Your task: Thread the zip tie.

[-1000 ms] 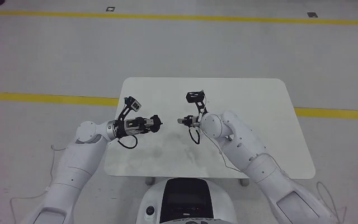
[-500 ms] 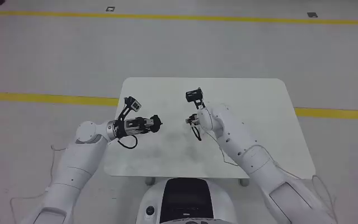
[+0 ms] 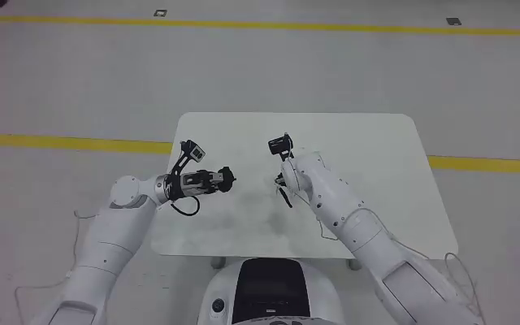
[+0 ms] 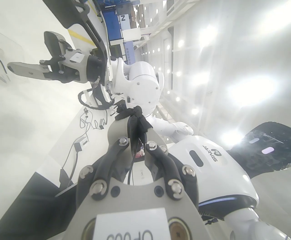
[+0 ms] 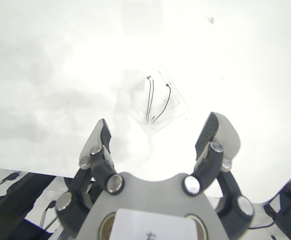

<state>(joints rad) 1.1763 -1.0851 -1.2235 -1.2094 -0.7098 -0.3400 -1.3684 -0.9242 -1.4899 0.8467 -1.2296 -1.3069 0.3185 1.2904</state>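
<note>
Clamps left claw on zip tie, lifted off the bench, presumably for threading — holds right claw apart above spare-tie packet.

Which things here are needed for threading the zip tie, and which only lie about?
Job:
- zip ties on a clear sheet
- black strip, likely a tie, in the shut left end effector
- open right end effector

Lying about:
- speck on the table
- cables beyond it
</note>
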